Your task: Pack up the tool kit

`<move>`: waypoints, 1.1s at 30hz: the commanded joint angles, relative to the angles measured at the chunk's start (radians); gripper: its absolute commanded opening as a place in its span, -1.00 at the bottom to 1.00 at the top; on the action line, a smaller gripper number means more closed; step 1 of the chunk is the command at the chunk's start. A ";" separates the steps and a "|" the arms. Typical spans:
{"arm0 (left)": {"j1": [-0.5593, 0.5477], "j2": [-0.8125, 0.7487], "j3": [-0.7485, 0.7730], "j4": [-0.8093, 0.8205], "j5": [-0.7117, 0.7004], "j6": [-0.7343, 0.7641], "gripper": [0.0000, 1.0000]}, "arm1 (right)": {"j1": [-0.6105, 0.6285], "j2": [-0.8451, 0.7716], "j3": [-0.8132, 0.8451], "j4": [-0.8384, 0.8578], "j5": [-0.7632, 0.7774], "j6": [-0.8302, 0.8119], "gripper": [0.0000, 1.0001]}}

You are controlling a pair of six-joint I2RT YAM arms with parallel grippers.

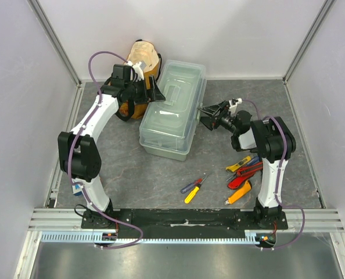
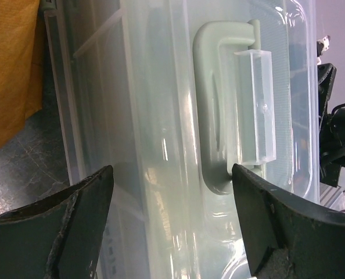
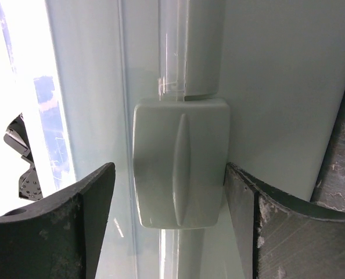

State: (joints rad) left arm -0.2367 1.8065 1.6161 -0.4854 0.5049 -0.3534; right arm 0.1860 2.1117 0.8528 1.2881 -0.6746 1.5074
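The pale grey-green toolbox [image 1: 171, 113] stands in the middle of the table with its clear lid down. My left gripper [image 1: 154, 90] is open at the box's left side; the left wrist view shows its fingers [image 2: 85, 215] wide apart over the lid, just short of the carry handle [image 2: 214, 110]. My right gripper [image 1: 206, 114] is open at the box's right side. In the right wrist view its jaws stand either side of the grey latch [image 3: 181, 165], with the right finger [image 3: 248, 221] against the latch edge and a gap on the left. Loose tools lie on the table.
A yellow-handled screwdriver [image 1: 193, 189] lies in front of the box. Red and yellow pliers [image 1: 243, 168] and an orange-handled tool [image 1: 239, 193] lie beside the right arm's base. A mustard-yellow bag [image 1: 142, 64] stands behind the left gripper. Walls enclose the table.
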 commanded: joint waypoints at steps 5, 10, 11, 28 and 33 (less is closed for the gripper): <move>-0.055 0.059 0.011 -0.071 0.165 0.024 0.67 | 0.066 0.001 0.055 0.448 -0.120 -0.038 0.42; -0.065 0.070 0.002 -0.078 0.167 0.033 0.64 | 0.079 -0.031 0.051 0.320 -0.123 -0.136 0.20; -0.069 0.071 0.001 -0.078 0.167 0.033 0.64 | 0.082 -0.048 0.051 0.283 -0.123 -0.172 0.18; -0.116 0.097 -0.027 -0.076 0.129 0.039 0.54 | 0.105 -0.157 0.048 -0.041 -0.049 -0.357 0.08; -0.112 0.093 -0.025 -0.073 0.109 -0.004 0.57 | 0.109 -0.122 0.029 -0.020 -0.013 -0.284 0.81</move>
State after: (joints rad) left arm -0.2390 1.8267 1.6241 -0.4770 0.4988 -0.3367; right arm 0.1898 2.0205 0.8539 1.1572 -0.6460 1.1995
